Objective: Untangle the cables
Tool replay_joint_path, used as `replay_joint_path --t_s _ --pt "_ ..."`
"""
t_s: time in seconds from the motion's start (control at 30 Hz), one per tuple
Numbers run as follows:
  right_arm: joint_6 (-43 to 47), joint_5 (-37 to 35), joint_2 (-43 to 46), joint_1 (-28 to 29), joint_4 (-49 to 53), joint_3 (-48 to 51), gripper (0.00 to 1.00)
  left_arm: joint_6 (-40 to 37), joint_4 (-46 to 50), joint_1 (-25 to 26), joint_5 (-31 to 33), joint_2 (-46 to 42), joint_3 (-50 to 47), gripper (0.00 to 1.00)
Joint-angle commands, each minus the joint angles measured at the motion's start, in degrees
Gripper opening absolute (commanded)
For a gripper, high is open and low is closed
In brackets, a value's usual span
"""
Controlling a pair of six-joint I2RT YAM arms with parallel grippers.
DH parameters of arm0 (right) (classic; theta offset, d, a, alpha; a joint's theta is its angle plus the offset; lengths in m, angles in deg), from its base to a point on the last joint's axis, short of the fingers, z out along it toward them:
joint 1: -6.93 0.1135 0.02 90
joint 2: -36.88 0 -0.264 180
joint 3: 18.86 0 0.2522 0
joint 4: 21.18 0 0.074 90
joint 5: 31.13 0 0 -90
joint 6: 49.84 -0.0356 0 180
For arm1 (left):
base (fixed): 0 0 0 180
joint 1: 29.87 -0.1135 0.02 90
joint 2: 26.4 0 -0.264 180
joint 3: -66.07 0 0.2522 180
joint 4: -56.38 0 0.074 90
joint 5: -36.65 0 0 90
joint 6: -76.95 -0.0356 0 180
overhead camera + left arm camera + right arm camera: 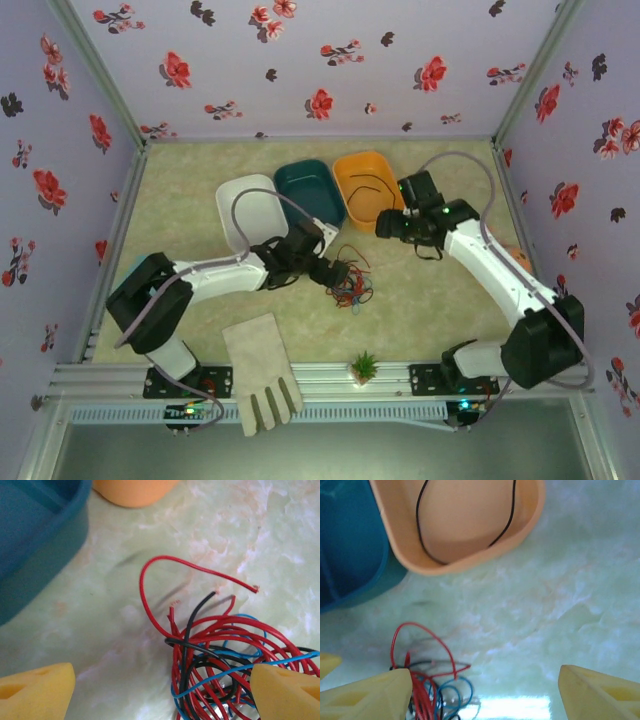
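The cables (350,285) lie as one tangle of red, black and blue wires on the table, in front of the bins. In the left wrist view the tangle (220,665) sits between my yellow fingertips (35,690), close against the right-hand one, and a red end arcs up away from it. My left gripper (335,272) (160,695) is open and low over the heap. My right gripper (383,226) (482,695) is open, with bare table between its fingers and the tangle (427,690) beside its left fingertip. A separate black cable (419,520) lies inside the orange bin (470,562).
Three bins stand in a row behind the tangle: white (250,210), teal (310,188) and orange (352,165). A pale glove (262,375) and a small green plant (365,367) sit at the near edge. Flowered walls close in the table.
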Motion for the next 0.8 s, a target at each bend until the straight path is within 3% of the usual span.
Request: replay_joint_path --t_s 0.0,0.2,0.3,0.4,0.53,0.67,0.77 --pt "-7.7 0.8 2.8 2.4 -1.8 4.8 0.74 -0.7 0.0 0.0 -5.1 3.4 2.2 0.91" --pt "-14.7 -3.5 4.5 3.6 4.9 9.4 0.71 -1.0 1.9 0.4 -5.6 7.0 4.9 0.92" --pt "-15.4 -7.7 5.5 3.5 8.6 11.4 0.71 0.8 3.9 0.4 -3.6 8.5 6.7 0.86" --pt "-15.7 -6.8 5.9 3.6 9.0 13.3 0.6 3.2 4.5 0.4 -2.3 9.1 7.0 0.7" --pt "-16.6 -0.2 6.6 3.5 3.9 17.1 0.46 6.1 6.1 -0.1 -0.9 9.8 7.4 0.47" --pt "-19.1 6.5 6.6 3.9 -3.0 20.9 0.4 8.7 7.0 -0.9 -0.3 10.5 7.6 0.27" --pt "-21.1 9.3 6.6 4.6 -6.3 23.0 0.37 10.4 7.6 -1.3 0.4 10.9 7.6 0.2"
